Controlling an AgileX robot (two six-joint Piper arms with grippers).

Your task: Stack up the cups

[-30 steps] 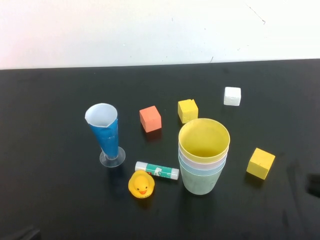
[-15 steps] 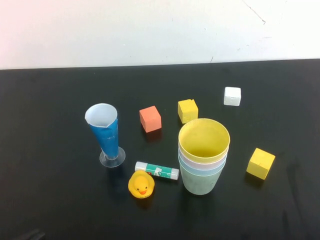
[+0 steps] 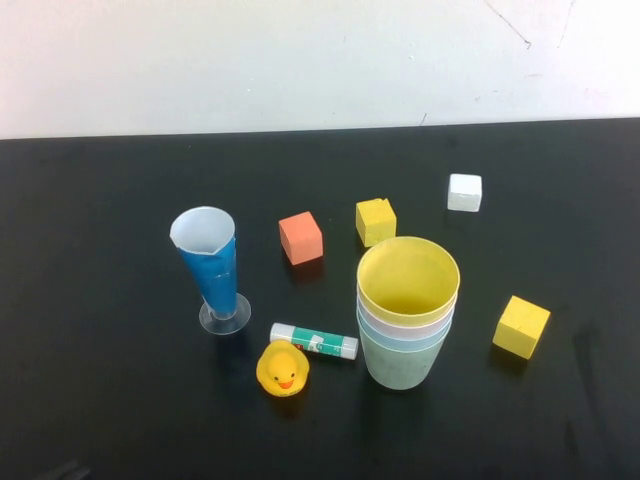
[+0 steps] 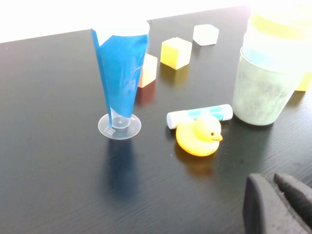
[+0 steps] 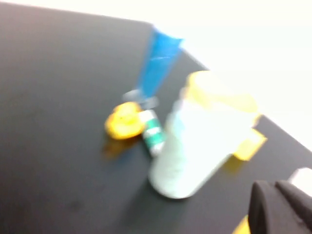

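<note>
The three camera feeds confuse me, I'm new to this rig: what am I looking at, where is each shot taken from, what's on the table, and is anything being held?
This is a robot with two arms, each ending in a gripper. One picture comes from a raised camera looking down at the black table; the other two come from cameras on the wrists.

On the table stand the cups, already nested: green outermost at the bottom, then light blue, pink, and yellow on top. Around them lie a tall blue cone glass, a rubber duck, a glue stick, an orange block, two yellow blocks and a white block.

Nothing is held. The left gripper and right gripper show only as dark fingertips close together at the edges of their own wrist pictures, clear of everything.
</note>
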